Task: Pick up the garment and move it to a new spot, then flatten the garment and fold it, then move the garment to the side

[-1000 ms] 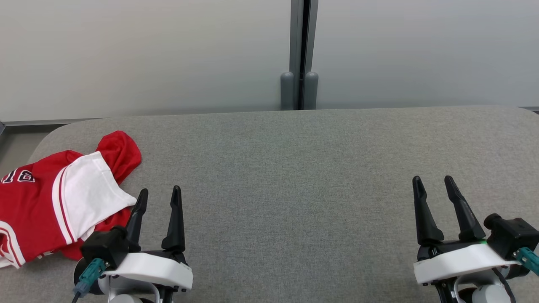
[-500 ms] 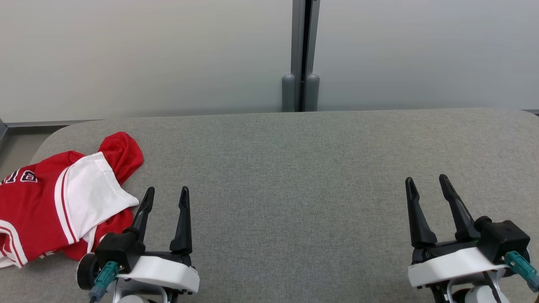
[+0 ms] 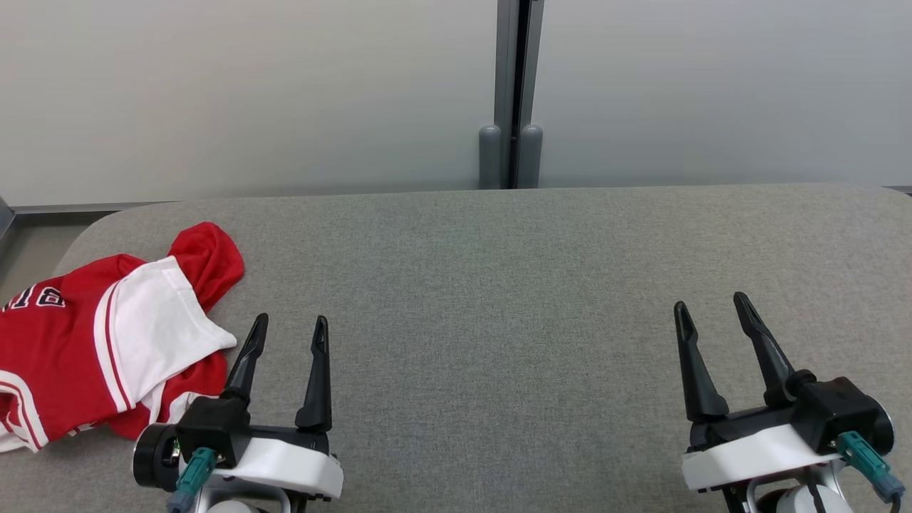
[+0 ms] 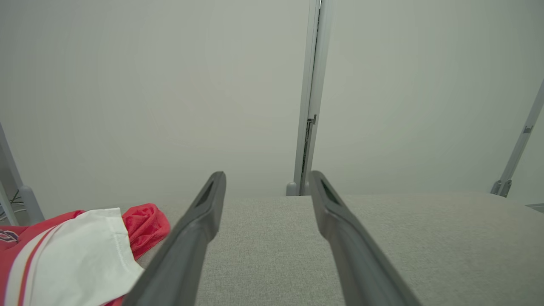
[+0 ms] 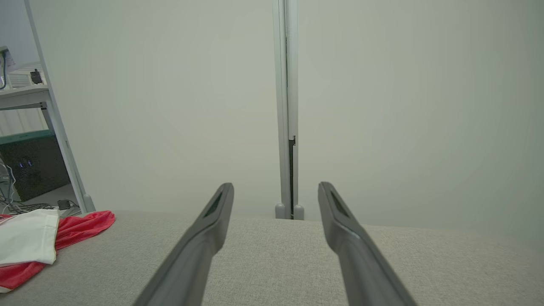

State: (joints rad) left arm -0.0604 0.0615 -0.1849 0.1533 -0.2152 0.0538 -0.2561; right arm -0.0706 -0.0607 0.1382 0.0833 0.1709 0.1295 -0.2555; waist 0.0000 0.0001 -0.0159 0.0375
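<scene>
Nothing's really been done yet: the crumpled red-and-white jersey garment point(image 3: 107, 342) is heaped at the left edge of the grey fabric-covered bench point(image 3: 499, 285), untouched, the left gripper point(image 3: 292, 319) and right gripper point(image 3: 710, 301) are spread wide and empty, so pickup, flattening and folding are all left.

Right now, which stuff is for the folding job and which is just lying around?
For the job: crumpled red-and-white jersey, grey fabric tabletop, open left hand, open right hand.
Just around: grey metal wall post, pale side shelf.

Head looks down; low wrist views share garment point(image 3: 107, 342), table point(image 3: 499, 285)
</scene>
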